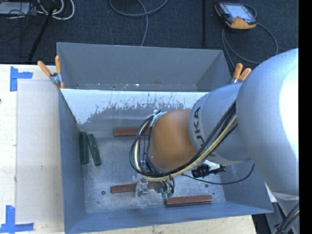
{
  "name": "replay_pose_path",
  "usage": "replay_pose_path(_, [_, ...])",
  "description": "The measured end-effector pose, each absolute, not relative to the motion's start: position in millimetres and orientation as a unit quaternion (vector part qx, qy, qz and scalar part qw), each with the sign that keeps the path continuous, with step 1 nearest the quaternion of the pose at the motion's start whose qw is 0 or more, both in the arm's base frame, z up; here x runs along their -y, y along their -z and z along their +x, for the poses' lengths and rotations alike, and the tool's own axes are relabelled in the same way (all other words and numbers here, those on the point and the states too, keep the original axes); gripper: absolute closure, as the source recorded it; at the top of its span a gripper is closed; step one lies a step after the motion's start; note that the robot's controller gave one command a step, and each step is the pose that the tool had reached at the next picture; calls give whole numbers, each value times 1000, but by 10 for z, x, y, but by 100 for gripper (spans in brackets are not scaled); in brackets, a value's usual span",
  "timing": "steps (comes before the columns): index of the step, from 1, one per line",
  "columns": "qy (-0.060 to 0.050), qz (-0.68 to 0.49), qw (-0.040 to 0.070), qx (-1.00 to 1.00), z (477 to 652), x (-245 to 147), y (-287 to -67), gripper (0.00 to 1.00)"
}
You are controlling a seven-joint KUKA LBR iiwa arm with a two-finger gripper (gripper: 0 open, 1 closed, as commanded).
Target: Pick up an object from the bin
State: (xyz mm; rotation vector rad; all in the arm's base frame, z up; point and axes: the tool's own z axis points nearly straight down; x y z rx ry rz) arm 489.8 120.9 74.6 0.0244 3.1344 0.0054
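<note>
- Near the front wall of the bin (pixel 146 72), the gripper (pixel 153 188) sits low at the right end of a reddish-brown bar (pixel 122 189).
- Whether it is open or closed cannot be told.
- A second brown bar (pixel 189 200) lies just beside it.

A reddish-brown flat bar (pixel 122 189) lies on the floor of the grey bin (pixel 141 77), towards the near wall and a little left of centre. It runs lengthwise from left to right, almost level. Its left part lies bare, and its right end passes beneath the end effector (pixel 146 188), which stands low over it. A second bar (pixel 189 200) of the same colour and shape lies just to the right, closer to the near wall. A third bar (pixel 127 131) lies farther back. Two dark green bars (pixel 84 147) lie side by side at the left, angled slightly apart
</note>
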Motion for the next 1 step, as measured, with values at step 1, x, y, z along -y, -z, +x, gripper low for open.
replay_pose_path(1, [0,-43,-1,-999,4754,-1102,-2705,100])
